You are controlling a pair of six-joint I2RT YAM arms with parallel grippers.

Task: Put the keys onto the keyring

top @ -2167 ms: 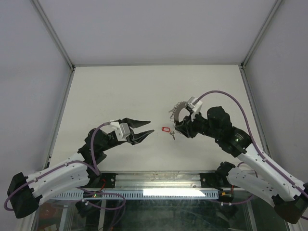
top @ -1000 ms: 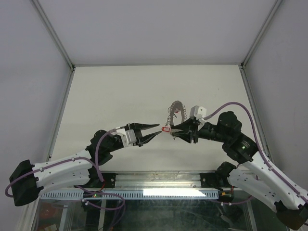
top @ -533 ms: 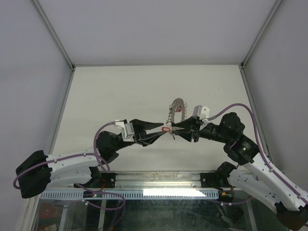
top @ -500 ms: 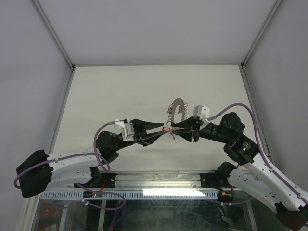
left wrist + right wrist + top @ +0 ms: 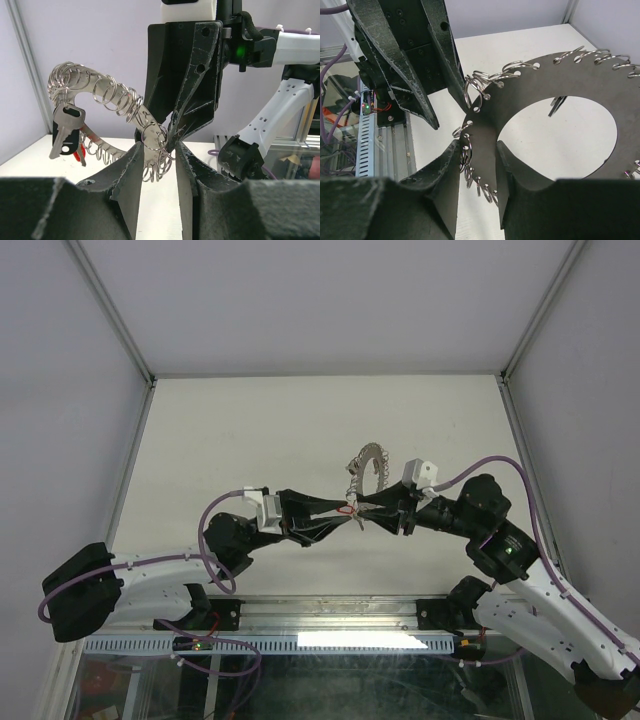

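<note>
From above, the keyring [image 5: 366,462] is only a small grey arc held up off the white table [image 5: 250,420] near its middle. The left gripper [image 5: 343,512] and right gripper [image 5: 363,510] meet nose to nose at its near edge, and the red tag [image 5: 347,508] is a mere speck between them. The left wrist camera tells far more. The keyring is a flat, dark, ring-shaped plate with holes pierced along its rim. Small silver split rings [image 5: 112,96] hang from the holes, so it looks like a bristly wreath. On the left of that view a silver key [image 5: 65,131] hangs from the split rings at the plate's upper end, clear of the table. The red tag peeps out behind it, mostly hidden. The right wrist view shows the plate's edge clamped between the right gripper's fingers, so that gripper has firm hold of the keyring. The left gripper's fingers stand a narrow gap apart with a couple of split rings between them. Whether they actually pinch one I cannot tell. From the right wrist I cannot pick out the key for sure, and the frame cuts off the plate's right side.
</note>
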